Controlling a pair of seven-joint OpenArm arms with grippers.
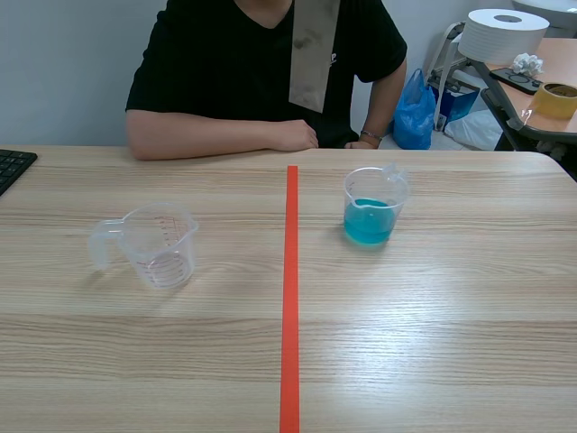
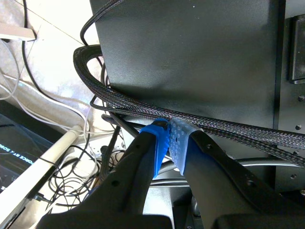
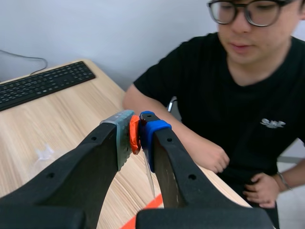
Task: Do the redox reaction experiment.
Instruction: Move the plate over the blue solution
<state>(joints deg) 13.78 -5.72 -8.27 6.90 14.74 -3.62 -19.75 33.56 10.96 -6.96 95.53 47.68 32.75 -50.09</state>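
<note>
A clear measuring cup (image 1: 370, 206) holding blue liquid stands just right of the red tape line. An empty clear measuring cup (image 1: 155, 244) with a handle stands on the left side of the table; a faint bit of it (image 3: 44, 153) shows beside my right gripper. Neither arm appears in the scene view. My left gripper (image 2: 169, 131) is shut, its blue pads meeting, and it faces a black cabinet and cables off the table. My right gripper (image 3: 138, 126) is raised above the table and shut, with an orange edge showing where the pads meet.
A person in a black shirt (image 1: 261, 63) sits across the table with forearms resting on its far edge. A black keyboard (image 1: 13, 166) lies at the far left. A side table (image 1: 541, 108) with paper and tape rolls stands at the back right.
</note>
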